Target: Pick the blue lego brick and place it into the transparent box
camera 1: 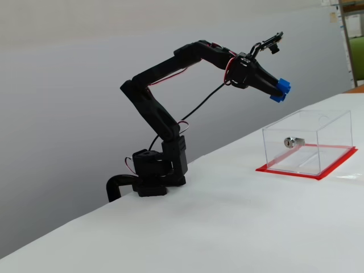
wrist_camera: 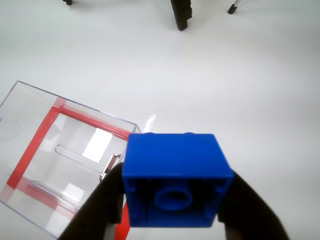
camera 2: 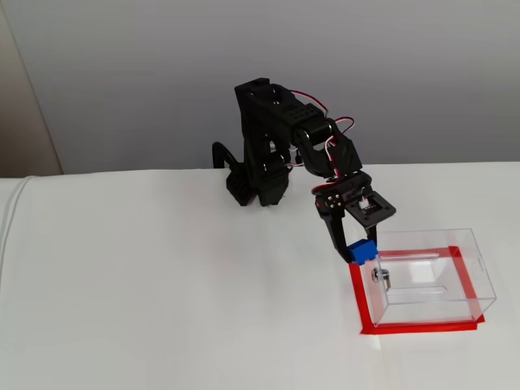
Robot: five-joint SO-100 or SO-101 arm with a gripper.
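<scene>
My gripper (wrist_camera: 172, 200) is shut on the blue lego brick (wrist_camera: 175, 177) and holds it high in the air, its hollow underside toward the wrist camera. The brick also shows in both fixed views (camera 1: 280, 89) (camera 2: 362, 250), pinched between the black fingers (camera 1: 263, 80). The transparent box (wrist_camera: 60, 155) with its red base mat (wrist_camera: 35, 150) and silver lock fitting (wrist_camera: 107, 167) stands on the table, below and left of the brick in the wrist view. In a fixed view the box (camera 1: 310, 142) lies below and right of the gripper (camera 1: 278, 88). In another fixed view the gripper (camera 2: 357, 253) hangs over the left edge of the box (camera 2: 426, 276).
The arm's base (camera 1: 153, 176) is clamped at the white table's far edge (camera 1: 68, 219). Dark stand or tripod legs (wrist_camera: 181, 14) rest on the table beyond in the wrist view. A green shelf (camera 1: 354, 45) is at the far right.
</scene>
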